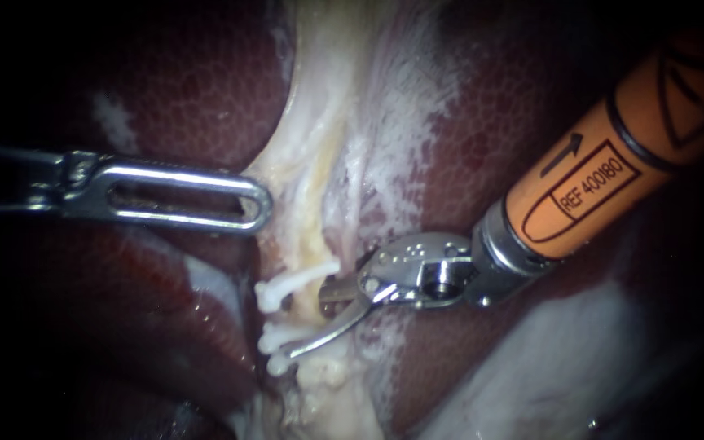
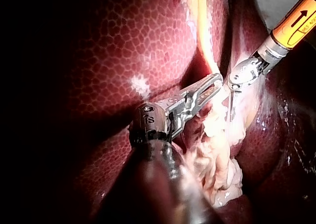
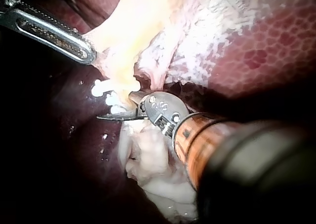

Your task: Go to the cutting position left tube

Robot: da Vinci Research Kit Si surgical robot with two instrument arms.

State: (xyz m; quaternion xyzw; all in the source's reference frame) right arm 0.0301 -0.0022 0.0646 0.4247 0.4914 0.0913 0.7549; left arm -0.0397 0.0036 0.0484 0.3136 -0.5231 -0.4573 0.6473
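Orange-shafted right instrument (image 1: 306, 326): hand wide, blades astride pale tube (image 1: 313, 244) between white plastic clips (image 1: 287, 287). Slotted steel left instrument (image 1: 257, 205): hand holds pale tissue (image 1: 288, 173).

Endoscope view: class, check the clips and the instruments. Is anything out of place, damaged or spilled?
Nothing stands out. The white clips sit close together on the pale tissue, none lying loose. The right instrument holds its jaws open beside them, and no tear or bleeding shows.
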